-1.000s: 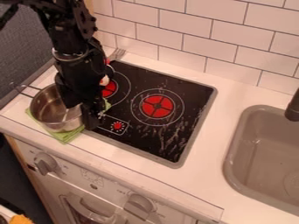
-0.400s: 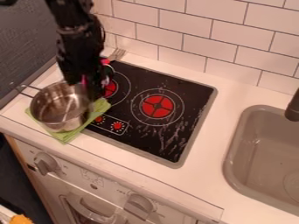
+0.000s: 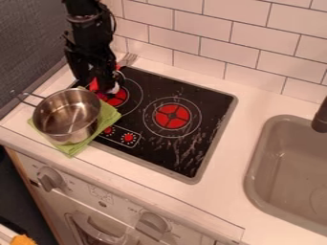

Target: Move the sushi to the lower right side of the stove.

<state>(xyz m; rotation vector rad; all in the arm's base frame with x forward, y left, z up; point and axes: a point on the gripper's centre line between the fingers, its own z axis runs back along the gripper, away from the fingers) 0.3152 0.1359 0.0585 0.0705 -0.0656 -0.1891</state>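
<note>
1. Black gripper (image 3: 99,82) hangs over the back-left part of the stove (image 3: 207,107), beside the rear rim of the metal saucepan (image 3: 64,119); whether it is open, closed or gripping something, I cannot tell.
2. Directly under it, near the left red burner (image 3: 117,99), sits a small red and white item (image 3: 113,90), partly hidden, which seems to be the sushi. It lies at the stove's upper left, well apart from the lower right side.
3. The saucepan stands upright on a green cloth (image 3: 73,149), its handle (image 3: 30,94) toward the upper left. The cloth overlaps the stove's left edge.
4. Just behind the stove lies a fork (image 3: 129,59), near the tiled wall (image 3: 211,31); the grey sink (image 3: 256,184) is to the right.
</note>
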